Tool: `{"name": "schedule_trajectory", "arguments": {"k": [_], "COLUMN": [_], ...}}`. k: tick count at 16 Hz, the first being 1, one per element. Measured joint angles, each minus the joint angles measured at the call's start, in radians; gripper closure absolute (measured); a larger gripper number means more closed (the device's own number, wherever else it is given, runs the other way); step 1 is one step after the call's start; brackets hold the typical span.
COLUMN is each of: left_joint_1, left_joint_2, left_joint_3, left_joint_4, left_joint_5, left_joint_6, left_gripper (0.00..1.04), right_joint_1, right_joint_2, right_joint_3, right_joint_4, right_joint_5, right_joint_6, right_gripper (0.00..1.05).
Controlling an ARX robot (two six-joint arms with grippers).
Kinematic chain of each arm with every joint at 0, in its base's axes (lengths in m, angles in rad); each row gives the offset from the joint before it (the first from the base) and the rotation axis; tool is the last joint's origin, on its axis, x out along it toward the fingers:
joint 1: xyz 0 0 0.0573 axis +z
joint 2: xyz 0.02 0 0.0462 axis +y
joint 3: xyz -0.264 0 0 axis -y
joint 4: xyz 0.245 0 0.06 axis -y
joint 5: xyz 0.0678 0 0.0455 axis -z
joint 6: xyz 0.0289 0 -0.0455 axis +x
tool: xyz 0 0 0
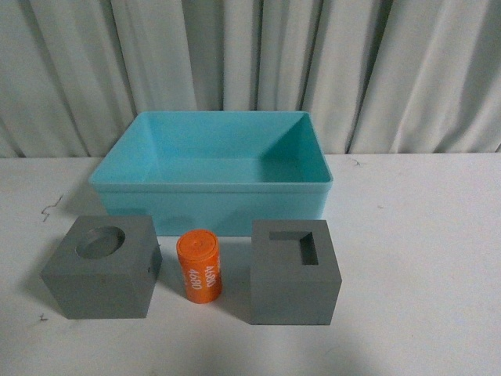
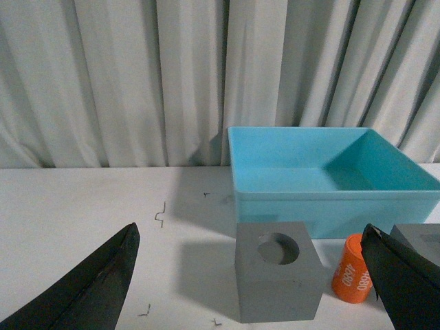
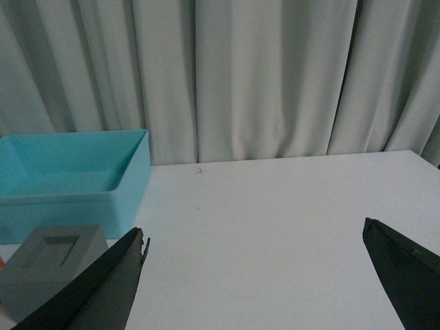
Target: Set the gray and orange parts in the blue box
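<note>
Round-recess cube (image 2: pixel 278 282) ahead of left tool (image 2: pixel 249 232)

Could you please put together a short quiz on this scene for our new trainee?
1. True or false: the blue box already holds a part.
2. What stands between the left gray cube and the right gray cube? A) orange cylinder B) a lid C) nothing
3. Fill in: the left gray cube's recess is ____ in shape.
Key: 1 false; 2 A; 3 round.

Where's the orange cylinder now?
Front view, near centre: the orange cylinder stands between the two matte gray cubes, in front of the turquoise plastic bin.
</note>
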Motion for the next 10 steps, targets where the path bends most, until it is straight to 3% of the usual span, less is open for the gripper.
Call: {"name": "schedule_trajectory", "arguments": {"k": [10], "left_joint_1": [0.0], "left_joint_2": [0.0], "left_joint_3": [0.0], "left_joint_4": [0.0], "left_joint_5": [0.0], "left_joint_6": [0.0], "left_gripper": [0.07], "right_joint_1": [0.0], "right_joint_2": [0.0], "right_joint_3": [0.0], "right_joint_4": [0.0], "right_joint_5": [0.0], "right_joint_6": [0.0], "right_gripper": [0.06]}}
